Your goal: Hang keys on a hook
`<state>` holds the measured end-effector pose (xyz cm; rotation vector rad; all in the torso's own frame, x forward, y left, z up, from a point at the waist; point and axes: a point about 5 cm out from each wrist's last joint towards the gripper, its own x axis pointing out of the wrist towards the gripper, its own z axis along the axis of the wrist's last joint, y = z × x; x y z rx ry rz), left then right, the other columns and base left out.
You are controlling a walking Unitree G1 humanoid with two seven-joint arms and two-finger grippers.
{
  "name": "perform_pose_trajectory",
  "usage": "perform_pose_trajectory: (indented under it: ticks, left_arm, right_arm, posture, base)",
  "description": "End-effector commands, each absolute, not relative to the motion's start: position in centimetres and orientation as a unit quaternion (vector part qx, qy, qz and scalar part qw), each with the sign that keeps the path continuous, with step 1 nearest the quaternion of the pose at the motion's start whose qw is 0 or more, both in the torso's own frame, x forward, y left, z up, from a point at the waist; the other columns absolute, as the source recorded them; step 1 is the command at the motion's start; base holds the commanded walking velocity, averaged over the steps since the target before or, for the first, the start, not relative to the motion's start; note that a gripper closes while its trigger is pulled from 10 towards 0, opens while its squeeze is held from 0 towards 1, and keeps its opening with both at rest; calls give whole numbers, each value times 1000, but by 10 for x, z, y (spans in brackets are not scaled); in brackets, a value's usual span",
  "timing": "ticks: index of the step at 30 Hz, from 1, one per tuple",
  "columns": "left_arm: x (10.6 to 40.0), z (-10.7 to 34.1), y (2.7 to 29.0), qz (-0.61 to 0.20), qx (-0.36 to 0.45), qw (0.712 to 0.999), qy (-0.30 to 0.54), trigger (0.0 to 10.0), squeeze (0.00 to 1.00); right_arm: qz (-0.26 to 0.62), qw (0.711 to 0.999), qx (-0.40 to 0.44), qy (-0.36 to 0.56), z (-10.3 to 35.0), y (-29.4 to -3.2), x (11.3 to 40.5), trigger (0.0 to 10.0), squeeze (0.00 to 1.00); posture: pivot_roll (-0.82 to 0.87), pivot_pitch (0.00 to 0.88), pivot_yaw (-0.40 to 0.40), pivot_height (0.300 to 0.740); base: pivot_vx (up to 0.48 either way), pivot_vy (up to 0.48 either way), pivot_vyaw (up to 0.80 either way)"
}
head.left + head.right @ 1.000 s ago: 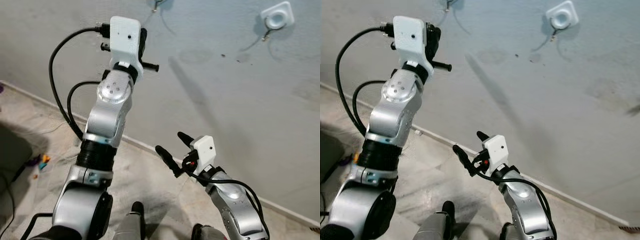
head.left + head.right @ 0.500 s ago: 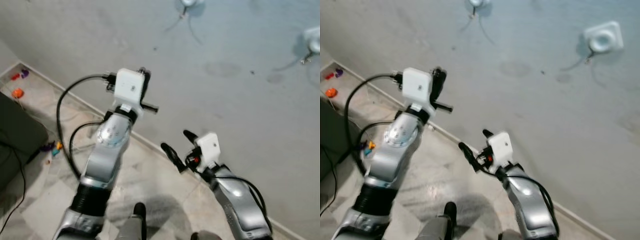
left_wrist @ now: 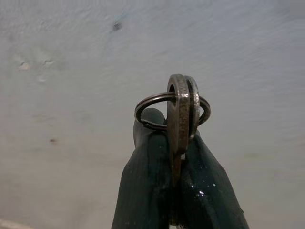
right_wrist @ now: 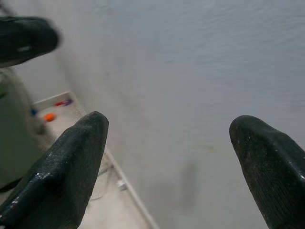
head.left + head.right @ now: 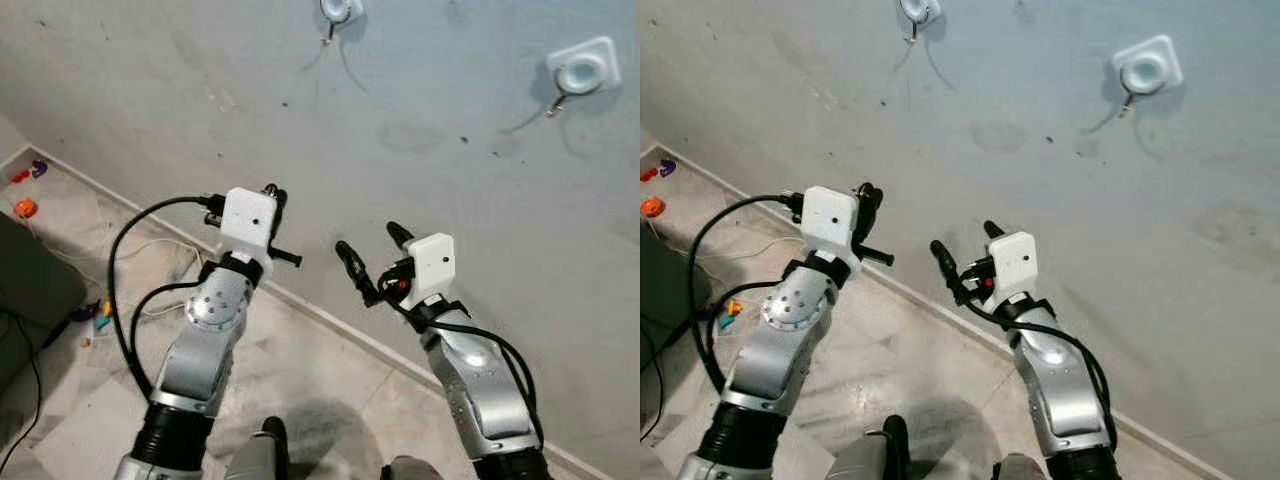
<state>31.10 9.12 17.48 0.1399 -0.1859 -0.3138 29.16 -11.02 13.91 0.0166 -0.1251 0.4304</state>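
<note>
Grey plaster wall [image 5: 180, 90] rises straight ahead, and both arms are raised toward it. Left gripper [image 3: 177, 157] has its two black fingers pressed tight together on the keys [image 3: 181, 117]: a round wire ring and flat metal key heads stick up out of the fingertips, close to the wall face. From the head camera the left gripper [image 5: 272, 205] sits low on the wall, just above the skirting, well below the hooks.

Up near the wall's top edge, a white hook [image 5: 338, 12] with a metal prong, and further right a second, square-backed white hook [image 5: 580, 72], its prong pointing down. Both hang bare.

Right gripper [image 5: 372, 258] is up beside the left one, jaws spread wide, holding nothing; the wrist view shows its two fingers [image 4: 71, 167] far apart, with wall between them.

Down at the floor's left edge: small orange and purple toys [image 5: 26, 200], a white cable [image 5: 150, 305] along the skirting, and a dark bulky thing [image 5: 30, 300] with a thin black lead.
</note>
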Motion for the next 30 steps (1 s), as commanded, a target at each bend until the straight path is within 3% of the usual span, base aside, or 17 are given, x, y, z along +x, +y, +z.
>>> perform_pose_trajectory:
  ticks: [1, 9, 16, 30]
  left_arm:
    - [310, 174, 100, -142, 80, 982, -94, 10000, 0]
    - [313, 190, 96, -146, 82, 978, -122, 10000, 0]
    - [333, 221, 91, -149, 74, 973, -160, 10000, 0]
    - [331, 209, 82, -161, 25, 978, -131, 10000, 0]
  right_arm:
    - [204, 975, 12, -84, 151, -108, 293, 10000, 0]
    - [161, 977, 14, -140, 186, -117, 298, 10000, 0]
    - [143, 974, 7, -173, 207, -118, 298, 10000, 0]
    - [127, 976, 11, -174, 213, -119, 297, 10000, 0]
  posture:
    - [-84, 194, 50, 740]
    - [-89, 203, 48, 740]
    - [-94, 208, 50, 740]
    - [-100, 209, 57, 740]
  base:
    - [0, 0, 0]
    - [0, 0, 0]
    - [0, 0, 0]
    - [0, 0, 0]
